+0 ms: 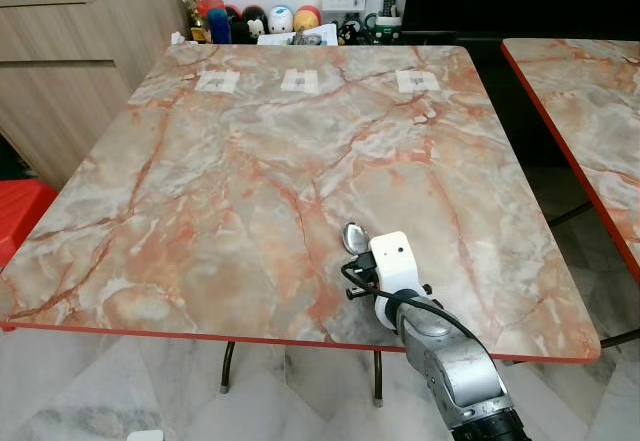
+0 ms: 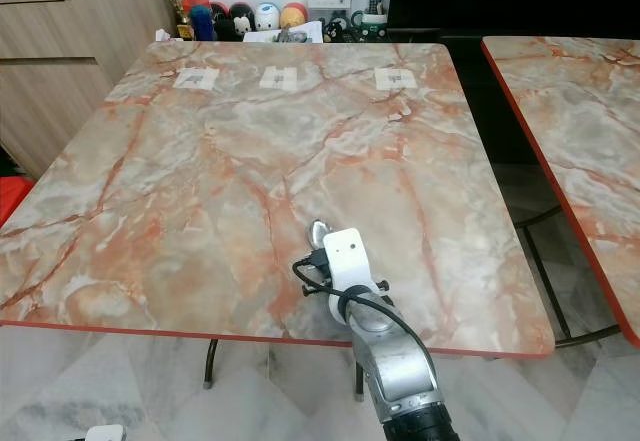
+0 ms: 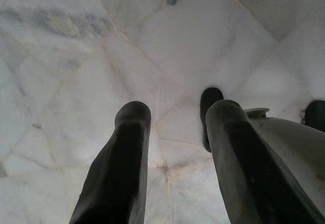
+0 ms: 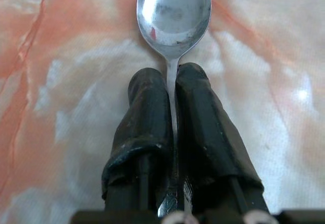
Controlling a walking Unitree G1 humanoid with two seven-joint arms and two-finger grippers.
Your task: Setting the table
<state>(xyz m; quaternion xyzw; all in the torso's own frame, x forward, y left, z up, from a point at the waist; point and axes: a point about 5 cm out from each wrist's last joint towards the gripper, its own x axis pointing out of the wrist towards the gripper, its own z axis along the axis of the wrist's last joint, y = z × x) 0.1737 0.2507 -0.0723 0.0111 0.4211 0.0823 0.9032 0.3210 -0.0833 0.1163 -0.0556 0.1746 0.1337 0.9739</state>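
- Table (image 1: 250,181): big marble-look top w/ red edge, spread out ahead of and under my right jaws; my right arm reaches in over its near edge.
- 2nd table (image 1: 590,91): same pattern, off to the right of my right jaws, gap between the two.
- Cabinet (image 1: 60,51): wood, far left beyond the table.
- Floor (image 3: 76,82): pale marble tiles, below my left jaws.
- Clutter at the far table edge: small round toys (image 1: 280,18), a mug w/ a remote (image 1: 388,19), well ahead of my jaws.
- 3 white squares (image 1: 299,81) in a row near the far edge of the table.
- Right gripper (image 4: 172,79): fingers pinched tight on the spoon's neck, handle running back between them, low over the table near its front edge.
- Left gripper (image 3: 172,115): hangs idle over the floor, fingers apart, nothing between them.
- Spoon (image 4: 173,13): bowl sticks out just past my right fingertips, hollow side up, just over the table or on it – can't tell which.
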